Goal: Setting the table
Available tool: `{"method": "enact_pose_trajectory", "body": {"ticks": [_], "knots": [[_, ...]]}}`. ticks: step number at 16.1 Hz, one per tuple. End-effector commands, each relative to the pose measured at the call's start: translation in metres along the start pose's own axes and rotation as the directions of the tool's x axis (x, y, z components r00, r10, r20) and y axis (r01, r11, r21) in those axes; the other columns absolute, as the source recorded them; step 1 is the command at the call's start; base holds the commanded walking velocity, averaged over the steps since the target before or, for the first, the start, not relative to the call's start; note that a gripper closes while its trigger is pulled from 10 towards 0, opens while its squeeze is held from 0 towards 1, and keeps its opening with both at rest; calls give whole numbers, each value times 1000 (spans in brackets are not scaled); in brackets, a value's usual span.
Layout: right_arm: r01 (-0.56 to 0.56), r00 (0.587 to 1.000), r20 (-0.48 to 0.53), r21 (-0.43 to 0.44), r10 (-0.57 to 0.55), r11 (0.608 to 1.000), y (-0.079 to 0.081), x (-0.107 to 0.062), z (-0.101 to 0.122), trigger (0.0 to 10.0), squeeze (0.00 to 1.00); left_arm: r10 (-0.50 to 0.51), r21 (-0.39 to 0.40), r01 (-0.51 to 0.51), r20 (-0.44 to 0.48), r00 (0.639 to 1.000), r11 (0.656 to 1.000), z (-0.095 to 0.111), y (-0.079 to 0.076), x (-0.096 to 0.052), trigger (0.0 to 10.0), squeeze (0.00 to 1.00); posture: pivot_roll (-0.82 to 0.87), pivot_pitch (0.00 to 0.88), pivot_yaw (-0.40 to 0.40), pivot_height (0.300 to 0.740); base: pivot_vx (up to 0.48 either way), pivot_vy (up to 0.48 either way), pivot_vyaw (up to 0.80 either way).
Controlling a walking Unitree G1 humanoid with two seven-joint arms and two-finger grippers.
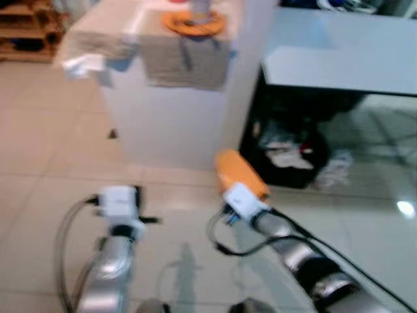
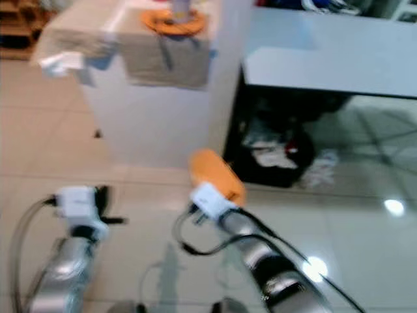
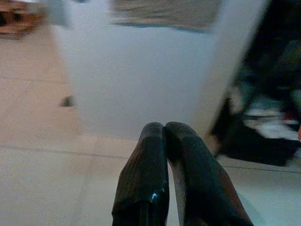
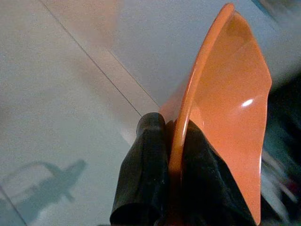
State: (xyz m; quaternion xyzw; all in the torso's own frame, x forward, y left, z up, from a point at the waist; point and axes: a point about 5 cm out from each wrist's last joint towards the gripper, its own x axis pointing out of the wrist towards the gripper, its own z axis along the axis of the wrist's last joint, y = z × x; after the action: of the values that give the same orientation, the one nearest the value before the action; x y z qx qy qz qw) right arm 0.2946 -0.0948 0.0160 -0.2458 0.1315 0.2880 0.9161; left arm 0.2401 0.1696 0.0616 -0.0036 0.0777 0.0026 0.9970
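My right gripper (image 4: 174, 132) is shut on the rim of an orange bowl (image 4: 225, 117), held on edge above the floor. From the head camera that bowl (image 1: 240, 173) shows as an orange shape just ahead of my right wrist. On the white counter (image 1: 176, 111) ahead lies a grey placemat (image 1: 186, 59) with an orange plate (image 1: 193, 23) on it. A pale object stands on that plate, too blurred to name. My left gripper (image 3: 164, 136) is shut with nothing in it, pointing at the counter's white side.
A pale blue table top (image 1: 339, 52) stands to the right, with dark clutter (image 1: 293, 153) under it. White paper (image 1: 83, 64) hangs off the counter's left edge. A wooden shelf (image 1: 26, 29) is at far left. Tiled floor (image 1: 52, 169) lies open before the counter.
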Motion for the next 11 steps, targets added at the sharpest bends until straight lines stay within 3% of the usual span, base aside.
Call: {"method": "enact_pose_trajectory", "body": {"ticks": [1, 7, 11], "knots": [[25, 999, 36, 11, -25, 1000, 0, 4, 10, 10000, 0, 13, 16, -13, -13, 1000, 1000, -4, 7, 0, 10000, 0, -59, 82, -30, 740, 0, -469, 0], [51, 995, 78, 171, -65, 984, -2, 7, 16, 10000, 0, -6, 9, 6, -28, 1000, 1000, -11, 3, 0, 10000, 0, -62, 78, -30, 740, 0, -469, 0], [59, 989, 121, 215, -87, 975, -5, 9, 27, 10000, 0, -10, 4, 10, -22, 1000, 1000, -12, 2, -1, 10000, 0, -63, 85, -27, 740, 0, -469, 0]]}}
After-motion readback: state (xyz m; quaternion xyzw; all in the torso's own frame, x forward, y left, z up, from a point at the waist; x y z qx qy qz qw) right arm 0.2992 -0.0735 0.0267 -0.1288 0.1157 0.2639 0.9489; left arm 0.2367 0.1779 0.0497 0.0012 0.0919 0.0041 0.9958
